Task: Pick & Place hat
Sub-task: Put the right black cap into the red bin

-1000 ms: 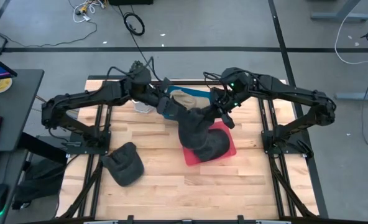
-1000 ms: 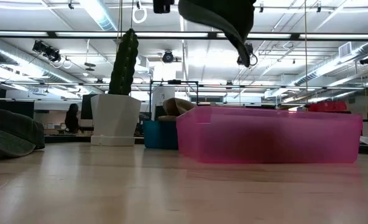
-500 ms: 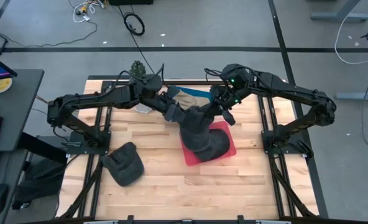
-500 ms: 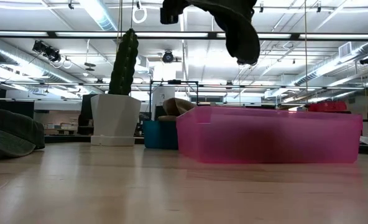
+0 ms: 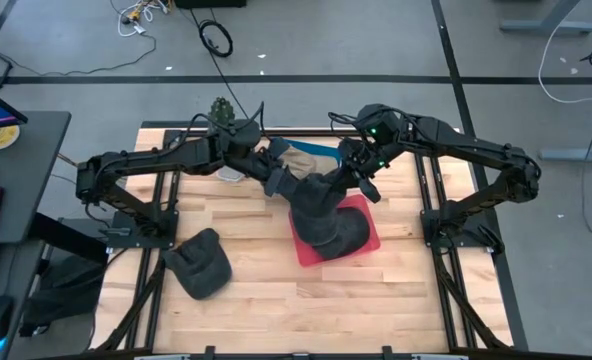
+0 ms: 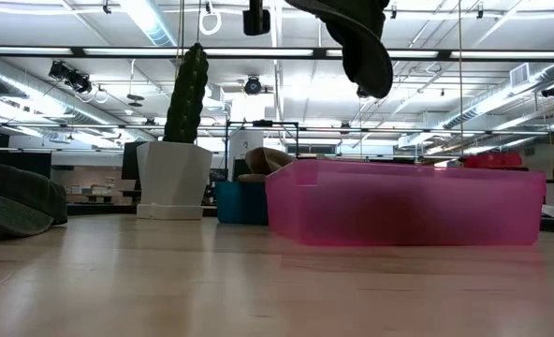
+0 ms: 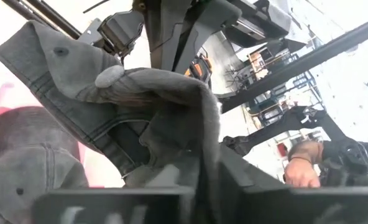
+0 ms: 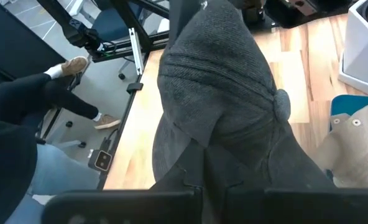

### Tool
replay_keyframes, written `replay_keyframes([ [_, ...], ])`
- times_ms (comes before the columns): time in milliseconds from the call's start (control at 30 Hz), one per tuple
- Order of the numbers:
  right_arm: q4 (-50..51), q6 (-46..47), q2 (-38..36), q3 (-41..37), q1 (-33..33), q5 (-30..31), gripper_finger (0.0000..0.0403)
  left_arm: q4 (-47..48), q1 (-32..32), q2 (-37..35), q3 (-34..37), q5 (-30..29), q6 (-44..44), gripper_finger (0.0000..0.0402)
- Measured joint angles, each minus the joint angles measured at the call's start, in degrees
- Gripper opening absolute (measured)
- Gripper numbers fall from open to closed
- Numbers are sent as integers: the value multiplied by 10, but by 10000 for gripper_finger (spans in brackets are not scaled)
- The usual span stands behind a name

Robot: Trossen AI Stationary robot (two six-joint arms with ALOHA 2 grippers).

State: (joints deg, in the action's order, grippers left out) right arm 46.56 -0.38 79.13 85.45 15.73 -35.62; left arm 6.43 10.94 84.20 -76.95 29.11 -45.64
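High view: both hands, L (image 5: 281, 182) & R (image 5: 348, 178), clamp grey hat (image 5: 311, 198).

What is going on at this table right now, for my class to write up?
Both arms hold a dark grey cap in the air above the pink bin, which already has another dark cap in it. The right gripper is shut on the lifted cap, and the left gripper has just closed on its other side. A third dark cap lies on the wooden table near the front left, and a tan cap sits in a blue bin behind.
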Motion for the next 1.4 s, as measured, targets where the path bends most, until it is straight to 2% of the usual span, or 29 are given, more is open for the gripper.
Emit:
replay_keyframes([
  [67, 6, 1, 0, 0, 0, -1, 6, 0, 0, 0, 0, 0, 4, 13],
  [233, 29, 14, -1, 0, 0, -3, 47, -19, -10, 0, 0, -10, 47, 6],
  [367, 78, 18, -4, 0, 0, -5, 105, -61, -13, 0, 0, -10, 48, 5],
  [600, 194, 36, -13, 0, 5, 0, 230, -138, -12, -1, 0, -15, 62, 4],
  [733, 266, 62, -29, 0, 19, 14, 272, -169, -12, -4, 0, -45, 93, 3],
  [900, 308, 102, -80, 0, 32, 92, 276, -188, -12, -15, 0, -125, 193, 3],
  [1067, 291, 187, -141, 0, 45, 204, 261, -270, -19, -23, 0, -206, 342, 3],
  [1133, 266, 232, -160, -5, 50, 228, 256, -315, -23, -23, 0, -219, 398, 3],
  [1267, 181, 329, -191, -38, 71, 219, 248, -383, -26, -24, 0, -240, 495, 3],
  [1400, 45, 454, -215, -94, 87, 148, 249, -402, -25, -24, 0, -286, 560, 3],
])
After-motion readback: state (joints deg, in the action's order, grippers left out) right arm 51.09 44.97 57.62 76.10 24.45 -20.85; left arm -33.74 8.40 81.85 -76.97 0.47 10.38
